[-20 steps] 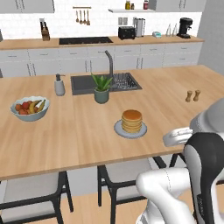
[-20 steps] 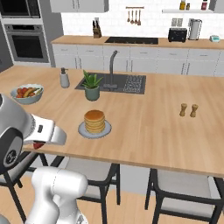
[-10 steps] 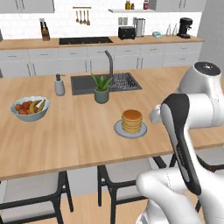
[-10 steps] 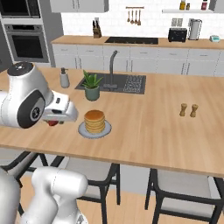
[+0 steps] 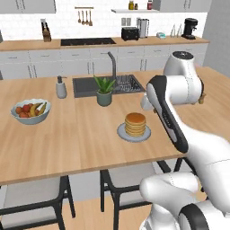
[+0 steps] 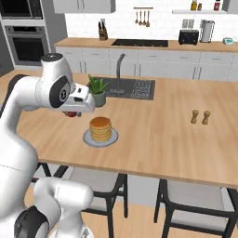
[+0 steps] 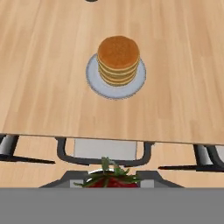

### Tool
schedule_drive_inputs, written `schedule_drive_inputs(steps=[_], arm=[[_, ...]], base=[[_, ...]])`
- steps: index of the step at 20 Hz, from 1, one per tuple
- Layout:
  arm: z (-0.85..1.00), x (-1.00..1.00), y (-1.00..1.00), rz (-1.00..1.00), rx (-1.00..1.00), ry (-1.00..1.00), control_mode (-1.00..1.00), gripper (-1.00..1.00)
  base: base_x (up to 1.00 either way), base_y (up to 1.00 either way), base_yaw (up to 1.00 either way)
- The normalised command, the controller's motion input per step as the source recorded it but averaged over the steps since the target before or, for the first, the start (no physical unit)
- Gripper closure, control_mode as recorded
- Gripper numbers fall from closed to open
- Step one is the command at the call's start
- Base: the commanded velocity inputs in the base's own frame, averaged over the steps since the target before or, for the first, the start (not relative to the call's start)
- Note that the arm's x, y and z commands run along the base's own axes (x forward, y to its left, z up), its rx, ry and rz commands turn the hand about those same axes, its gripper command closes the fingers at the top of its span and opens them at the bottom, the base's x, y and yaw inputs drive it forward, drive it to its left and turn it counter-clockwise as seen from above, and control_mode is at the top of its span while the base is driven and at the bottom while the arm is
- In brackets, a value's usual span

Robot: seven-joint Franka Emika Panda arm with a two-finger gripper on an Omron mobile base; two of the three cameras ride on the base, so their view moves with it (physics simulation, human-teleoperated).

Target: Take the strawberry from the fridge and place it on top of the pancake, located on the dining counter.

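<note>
strawberry (image 7: 112, 178): one, clamped in your gripper (image 7: 113, 183), carried above the counter's near edge, short of the stack.
handling: i judge it light, soft and easily bruised; keep your hold on its red sides, leafy top free.
pancake (image 7: 118, 59): one stack on one grey plate (image 7: 94, 78), top bare.
dining counter (image 7: 43, 78): one; one fruit bowl (image 5: 30, 111), one potted plant (image 5: 104, 90), two small shakers (image 6: 200, 116).
stools (image 6: 195, 215): three visible below the edge.
</note>
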Motion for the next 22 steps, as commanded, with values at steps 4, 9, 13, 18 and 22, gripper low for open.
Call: schedule_drive_inputs(steps=[4, 9, 13, 18, 22], arm=[[-0.53, 1.0, 0.0, 0.0, 0.0, -0.03, -1.0, 1.0], [-0.79, 1.0, 0.0, 0.0, 0.0, -0.15, -1.0, 1.0], [-0.49, 0.99, -0.03, 0.0, 0.0, -0.06, -1.0, 1.0], [-0.24, 0.78, -0.17, 0.0, 0.0, -0.01, -1.0, 1.0], [-0.02, 0.43, 0.0, 0.0, 0.0, 0.1, -1.0, 1.0]], base=[[0.0, 0.0, 0.0], [0.0, 0.0, 0.0], [0.0, 0.0, 0.0], [0.0, 0.0, 0.0], [0.0, 0.0, 0.0]])
